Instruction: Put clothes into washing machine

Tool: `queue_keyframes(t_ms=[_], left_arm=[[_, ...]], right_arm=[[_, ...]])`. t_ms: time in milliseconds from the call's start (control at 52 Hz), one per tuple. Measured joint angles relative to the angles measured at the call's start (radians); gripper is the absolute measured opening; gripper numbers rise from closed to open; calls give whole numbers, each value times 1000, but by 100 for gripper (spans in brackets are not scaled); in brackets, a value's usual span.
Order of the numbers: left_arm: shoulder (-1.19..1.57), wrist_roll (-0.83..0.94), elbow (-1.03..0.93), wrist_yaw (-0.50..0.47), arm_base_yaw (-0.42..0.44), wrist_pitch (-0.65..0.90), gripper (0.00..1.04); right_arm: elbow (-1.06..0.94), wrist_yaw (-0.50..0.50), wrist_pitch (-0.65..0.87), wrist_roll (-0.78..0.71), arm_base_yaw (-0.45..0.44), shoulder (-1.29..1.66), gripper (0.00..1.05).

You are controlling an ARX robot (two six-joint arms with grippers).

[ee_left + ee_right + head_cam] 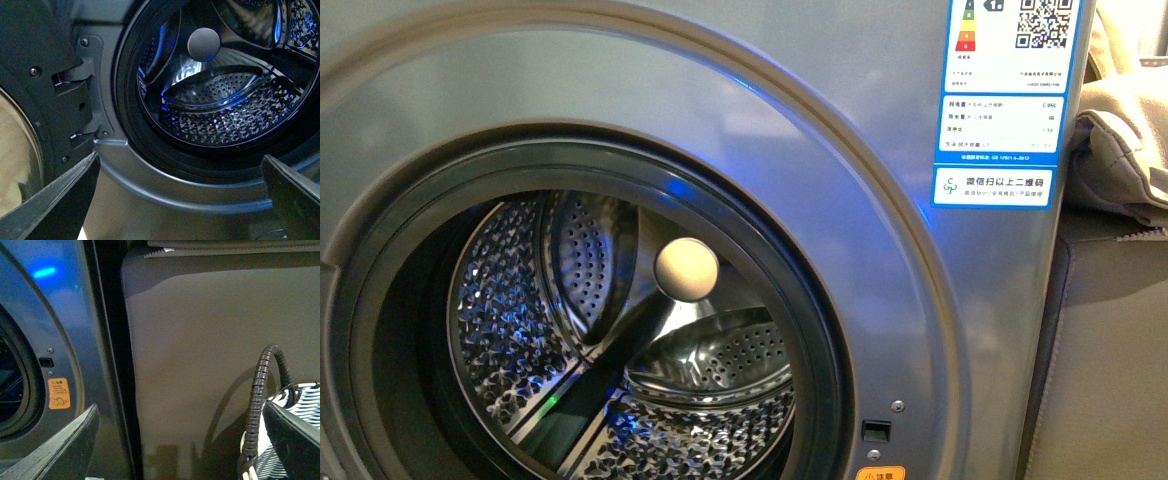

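Steel drum (620, 340) of the washer (880, 250) faces me, door (25, 60) open. I find left gripper (180, 156) spread wide before its mouth; right gripper (180, 406) spread near a basket (300, 405).

Left gripper (180, 200): its two dark fingers (55, 202) are held wide apart, with nothing gripped between them. Right gripper (180, 440): its fingers (57, 442) are likewise spread wide, and nothing is gripped.

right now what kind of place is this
Probably a home laundry corner: a front-loading washer with its steel drum open to view, an energy label on its front, and a woven basket nearby.
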Motion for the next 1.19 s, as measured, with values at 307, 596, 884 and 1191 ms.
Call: queue_keyframes(t_ms=[307,596,884,1191], left_arm=[[0,0,0,0,0,0,98],[0,0,0,0,0,0,98],[0,0,0,0,0,0,98],[0,0,0,-1,0,0,98]], right_arm=[[0,0,0,0,0,0,97],[0,0,0,0,0,0,97],[0,0,0,0,0,0,97],[-3,-581,436,117,-266,178,97]])
